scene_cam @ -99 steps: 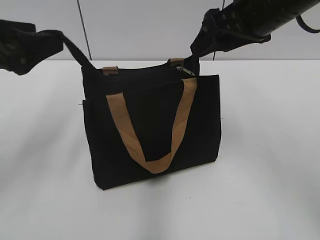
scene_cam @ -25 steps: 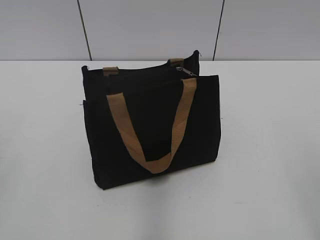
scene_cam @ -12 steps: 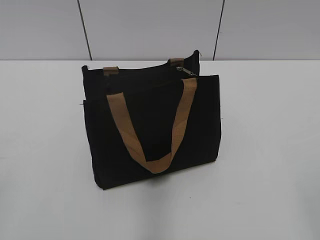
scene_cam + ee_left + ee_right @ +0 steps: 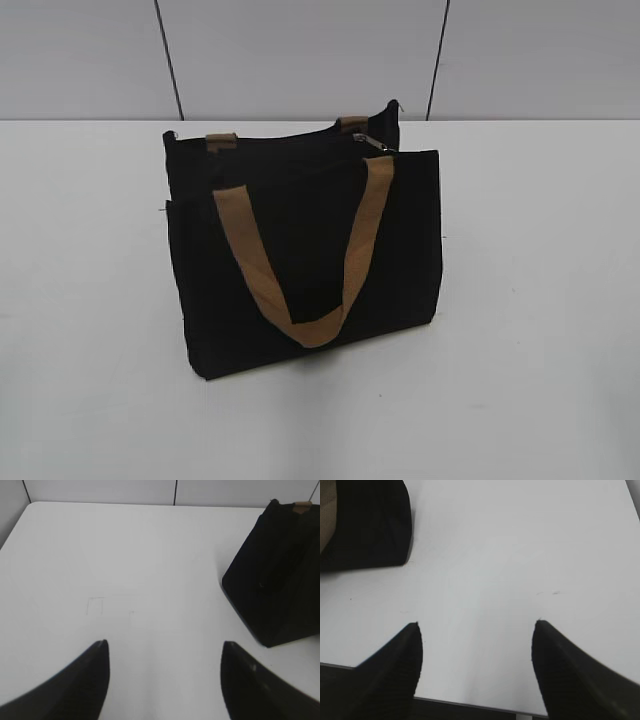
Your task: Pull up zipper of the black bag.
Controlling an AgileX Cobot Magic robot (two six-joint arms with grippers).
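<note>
The black bag stands upright on the white table, its tan strap handle hanging over the front panel. The silver zipper pull lies at the right end of the top edge. Neither arm shows in the exterior view. My left gripper is open and empty above bare table, with the bag to its right. My right gripper is open and empty near the table's front edge, with a corner of the bag at the upper left.
A grey panelled wall stands behind the table. The table's front edge runs just under my right gripper. Faint pencil marks lie on the table ahead of my left gripper.
Four seconds ago both arms were at the bag's top corners. They have since left the exterior view. The bag and zipper pull have not moved in the last second.
</note>
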